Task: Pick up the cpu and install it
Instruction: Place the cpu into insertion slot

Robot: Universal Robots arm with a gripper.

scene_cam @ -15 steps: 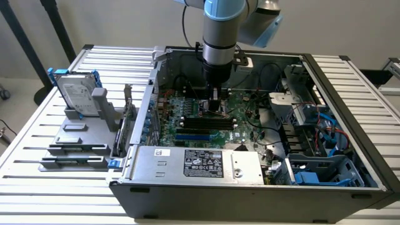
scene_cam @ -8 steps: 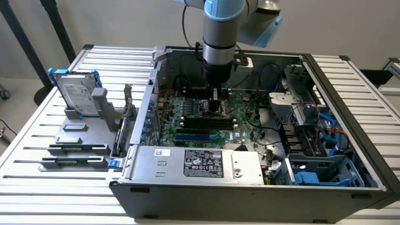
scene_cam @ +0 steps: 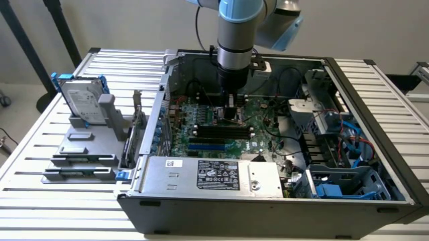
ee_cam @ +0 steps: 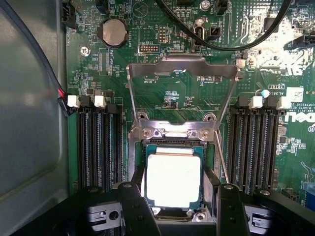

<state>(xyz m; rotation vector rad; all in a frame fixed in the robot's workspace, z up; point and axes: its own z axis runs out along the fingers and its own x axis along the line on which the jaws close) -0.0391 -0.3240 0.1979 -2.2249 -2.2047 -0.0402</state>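
Note:
The cpu [ee_cam: 173, 177], a flat square chip with a bright silver top, sits between my two dark fingertips [ee_cam: 139, 179], which stand against its opposite edges. My gripper [ee_cam: 174, 181] is shut on it, right at the motherboard's socket [ee_cam: 172, 143], whose metal load plate [ee_cam: 183, 66] is swung up and open. I cannot tell whether the chip rests in the socket or hovers just above it. In the exterior view the gripper [scene_cam: 231, 114] is lowered deep into the open computer case [scene_cam: 375, 125], over the green motherboard [scene_cam: 221, 130].
Black memory slots [ee_cam: 98, 147] flank the socket on both sides. A coin battery [ee_cam: 113, 32] and black cables [ee_cam: 236, 46] lie beyond it. A grey power-supply box [scene_cam: 214, 175] fills the case's near side. A hard drive with blue bracket [scene_cam: 84, 100] stands outside, at the exterior view's left.

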